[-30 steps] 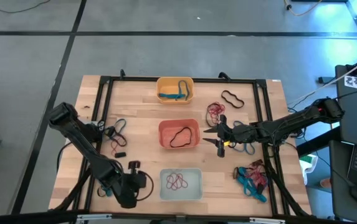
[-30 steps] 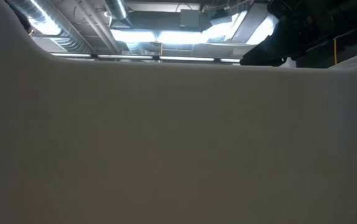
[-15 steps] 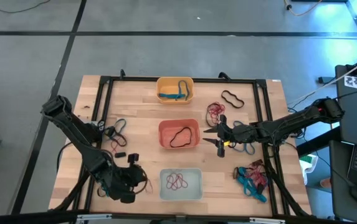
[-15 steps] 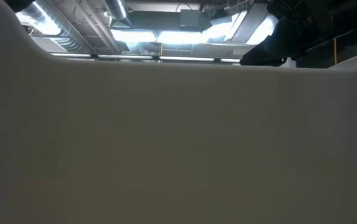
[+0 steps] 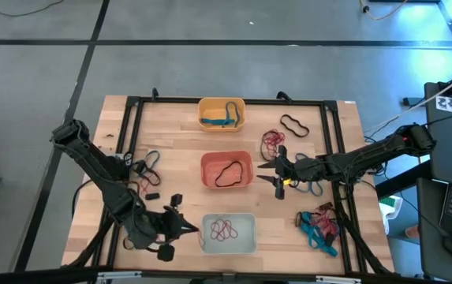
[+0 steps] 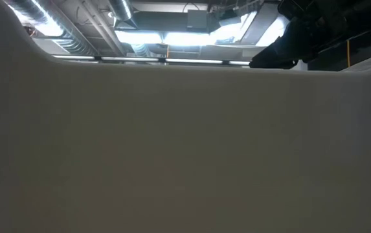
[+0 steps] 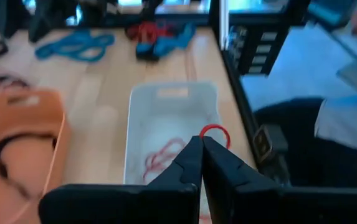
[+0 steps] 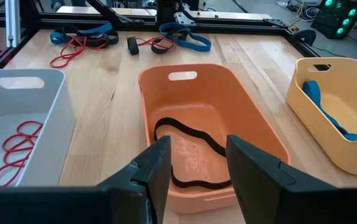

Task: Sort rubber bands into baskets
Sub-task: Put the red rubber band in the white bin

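Three smooth plastic baskets with rounded corners in a row down the middle of the pale wooden table (image 5: 178,158): yellow-orange basket (image 5: 222,113) farthest, holding a flat blue-teal band (image 5: 219,120); red-orange basket (image 5: 226,170) in the centre, holding one wavy black band (image 5: 230,173); pale whitish basket (image 5: 229,233) nearest, holding a tangle of thin red bands (image 5: 223,229). Left gripper (image 5: 190,229) raised at that whitish basket's left rim, jaws pressed together, pinching a thin red loop (image 7: 214,132) that stands up as a small ring over the tub in the left wrist view. Right gripper (image 5: 267,172) just beside the red-orange basket's right edge, jaws spread apart, nothing between them. Loose on the wood: a red tangle (image 5: 272,140) and a looped black band (image 5: 294,125) toward the far right, a heap of teal and red bands (image 5: 319,226) at the near right, a few thin dark and red loops (image 5: 147,166) on the left. Black frame rails (image 5: 233,102) along the table's edges. Low view filled by a blank pale surface, with ceiling lights, ducts and a dark robot arm above it.
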Controlling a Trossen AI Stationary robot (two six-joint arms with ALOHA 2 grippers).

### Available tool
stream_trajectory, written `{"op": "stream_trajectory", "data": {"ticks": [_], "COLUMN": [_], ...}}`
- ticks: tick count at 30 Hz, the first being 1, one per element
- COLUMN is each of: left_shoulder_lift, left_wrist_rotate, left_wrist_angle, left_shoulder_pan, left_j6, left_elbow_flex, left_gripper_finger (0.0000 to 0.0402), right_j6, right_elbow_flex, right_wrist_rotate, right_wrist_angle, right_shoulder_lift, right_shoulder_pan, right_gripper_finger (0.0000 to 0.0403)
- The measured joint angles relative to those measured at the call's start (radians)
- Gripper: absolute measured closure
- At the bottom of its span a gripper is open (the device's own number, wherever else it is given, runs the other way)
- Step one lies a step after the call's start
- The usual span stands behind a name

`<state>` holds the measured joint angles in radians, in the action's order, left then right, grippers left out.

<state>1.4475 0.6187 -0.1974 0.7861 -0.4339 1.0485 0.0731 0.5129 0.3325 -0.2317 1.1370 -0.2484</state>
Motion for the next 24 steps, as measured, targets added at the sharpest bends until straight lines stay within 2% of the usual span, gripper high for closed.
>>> {"op": "stream_trajectory", "data": {"ticks": [8, 16, 24], "left_shoulder_lift": [0.0, 0.077, 0.194], "left_wrist_rotate": [0.001, 0.0, -0.009], "left_wrist_angle": [0.135, 0.146, 0.234], "left_shoulder_pan": [-0.052, -0.118, -0.142], "left_j6": [0.133, 0.105, 0.101], "left_elbow_flex": [0.0, 0.0, 0.0], "left_gripper_finger": [0.0397, 0.0396, 0.0396], "right_j6": [0.0, 0.0, 0.0], "right_elbow_flex": [0.0, 0.0, 0.0], "right_wrist_rotate": [0.0, 0.0, 0.0], "right_wrist_angle": [0.0, 0.0, 0.002], "right_shoulder_lift": [0.0, 0.0, 0.0], "right_shoulder_pan": [0.0, 0.0, 0.0], "right_gripper_finger": [0.0247, 0.0247, 0.0247]}}
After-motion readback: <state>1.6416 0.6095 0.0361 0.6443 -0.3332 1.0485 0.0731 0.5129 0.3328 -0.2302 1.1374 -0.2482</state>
